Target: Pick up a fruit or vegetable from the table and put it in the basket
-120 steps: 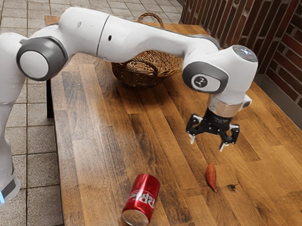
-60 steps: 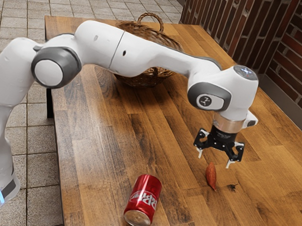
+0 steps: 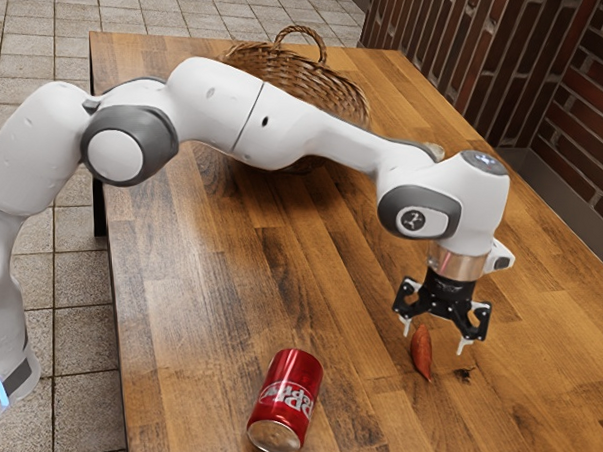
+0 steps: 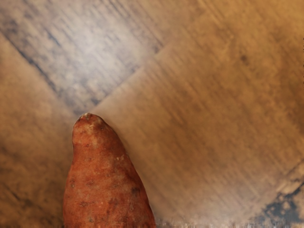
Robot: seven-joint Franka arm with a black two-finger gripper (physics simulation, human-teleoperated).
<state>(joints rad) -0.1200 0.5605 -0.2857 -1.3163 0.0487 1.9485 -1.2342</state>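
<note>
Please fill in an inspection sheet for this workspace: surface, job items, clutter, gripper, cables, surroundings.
Surface: wooden table, plank-patterned, with a dark mark near the sweet potato.
Sweet potato: on the table, near the gripper, not in the basket.
Basket: woven, handled, on the table, partly hidden behind the arm; its contents cannot be fully checked.
Clutter: one red soda can, lying on its side, apart from the sweet potato.
Gripper: open, fingers pointing down close to the sweet potato, holding nothing.
Cables: nothing seen.
Surroundings: tiled floor beside the table; brick wall past its other side.
</note>
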